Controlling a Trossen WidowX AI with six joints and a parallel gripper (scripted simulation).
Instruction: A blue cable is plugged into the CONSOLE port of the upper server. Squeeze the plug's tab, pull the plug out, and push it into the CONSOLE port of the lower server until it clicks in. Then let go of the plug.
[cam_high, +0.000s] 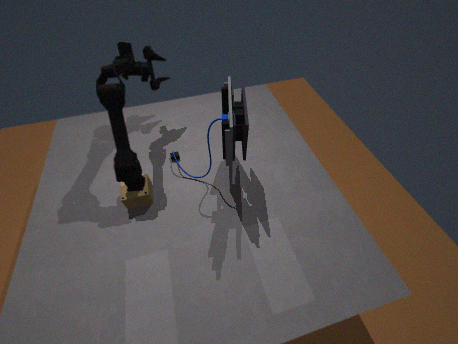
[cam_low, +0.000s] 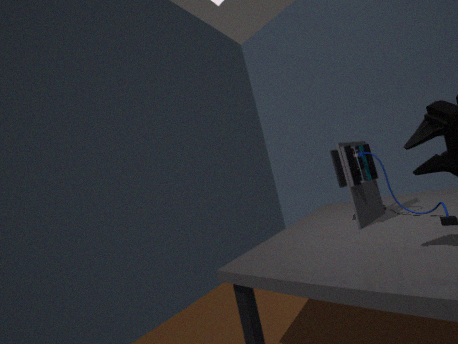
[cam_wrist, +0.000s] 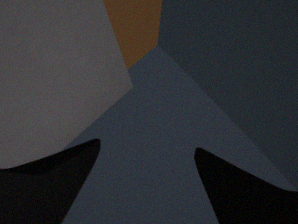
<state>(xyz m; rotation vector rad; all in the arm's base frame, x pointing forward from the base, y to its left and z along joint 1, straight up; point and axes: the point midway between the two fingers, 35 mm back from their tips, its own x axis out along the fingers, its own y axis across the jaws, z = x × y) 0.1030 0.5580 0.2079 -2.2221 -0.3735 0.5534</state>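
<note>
In the top view, the arm (cam_high: 118, 127) rises at the upper left of the frame from a yellow block (cam_high: 137, 198). Its claw (cam_high: 163, 70) (cam_low: 409, 160) (cam_wrist: 148, 148) has its fingers wide apart with nothing between them, well apart from the blue plug (cam_high: 225, 117) (cam_low: 361, 154). The plug sits at the upright rack (cam_high: 230, 90) (cam_low: 370, 205), top centre of the top view. The blue cable (cam_high: 209, 147) (cam_low: 389, 180) loops from it down to a small black block (cam_high: 175, 156) (cam_low: 448, 220) on the table (cam_high: 200, 260) (cam_low: 300, 260) (cam_wrist: 55, 75), between arm and rack. The cable hangs in the space between them.

The exterior view, right of centre, shows the rack's dark and teal port side, which the top view sees only edge-on; the ports are too small to read. The wrist view shows both fingertips in its lower half, the table's corner at upper left and a wall (cam_wrist: 235, 55), but neither rack nor cable.
</note>
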